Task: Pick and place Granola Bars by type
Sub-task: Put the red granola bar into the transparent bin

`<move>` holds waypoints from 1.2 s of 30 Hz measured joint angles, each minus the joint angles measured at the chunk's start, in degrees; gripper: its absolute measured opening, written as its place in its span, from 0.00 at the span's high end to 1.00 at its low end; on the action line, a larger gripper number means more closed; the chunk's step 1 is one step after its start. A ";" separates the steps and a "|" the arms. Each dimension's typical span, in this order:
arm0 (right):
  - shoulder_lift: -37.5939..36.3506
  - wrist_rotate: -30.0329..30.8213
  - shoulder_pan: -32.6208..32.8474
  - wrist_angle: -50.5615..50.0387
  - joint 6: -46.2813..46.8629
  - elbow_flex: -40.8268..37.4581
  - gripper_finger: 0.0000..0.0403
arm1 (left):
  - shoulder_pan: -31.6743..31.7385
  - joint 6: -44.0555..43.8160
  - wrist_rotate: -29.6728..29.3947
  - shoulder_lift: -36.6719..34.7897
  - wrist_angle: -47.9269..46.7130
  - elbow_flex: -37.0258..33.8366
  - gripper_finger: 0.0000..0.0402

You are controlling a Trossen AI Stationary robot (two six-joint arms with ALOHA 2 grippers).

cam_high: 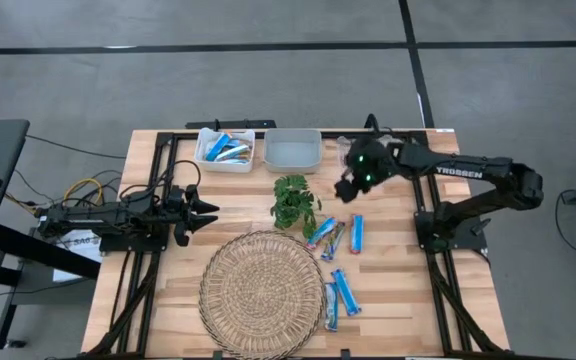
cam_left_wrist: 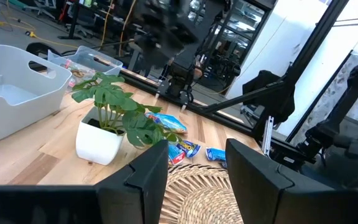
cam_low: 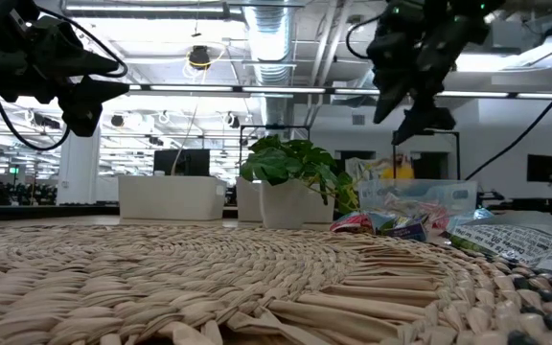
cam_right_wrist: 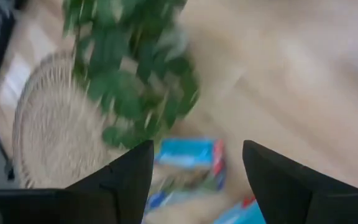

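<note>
Several blue-wrapped granola bars (cam_high: 356, 233) lie flat on the wooden table right of the woven mat, some near the plant (cam_high: 326, 233) and two nearer the front (cam_high: 342, 293). More bars fill the left white bin (cam_high: 226, 150). My right gripper (cam_high: 348, 188) hovers open above the table between the plant and the loose bars. Its wrist view looks down on a blue bar (cam_right_wrist: 188, 155) between the fingers, untouched. My left gripper (cam_high: 206, 210) waits open at the left side, pointing toward the plant (cam_left_wrist: 114, 118) and the bars (cam_left_wrist: 182, 149).
A small green plant in a white pot (cam_high: 293, 200) stands just left of the loose bars. The round woven mat (cam_high: 261, 293) covers the front centre. A second white bin (cam_high: 293, 150) sits beside the filled one, with a clear container (cam_left_wrist: 86, 59) to its right.
</note>
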 joint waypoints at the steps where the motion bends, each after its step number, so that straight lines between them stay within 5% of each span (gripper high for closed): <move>1: 0.00 0.27 1.73 -0.76 1.43 0.05 0.41 | 0.00 0.01 0.01 0.02 -0.01 -0.01 0.62; 9: 1.98 11.58 15.86 -11.17 18.00 0.10 0.40 | -0.01 0.01 -0.01 0.02 0.01 -0.01 0.62; 19: 10.45 14.96 28.47 -13.83 39.30 0.09 0.40 | 0.00 0.01 0.01 0.02 -0.01 0.00 0.62; 27: 15.56 17.06 30.26 -12.17 46.46 -3.13 0.40 | 0.00 0.01 0.01 0.02 -0.01 0.00 0.62; 36: 19.46 16.90 26.80 -2.19 41.04 -6.04 0.40 | -0.01 0.02 0.01 0.00 -0.01 0.01 0.62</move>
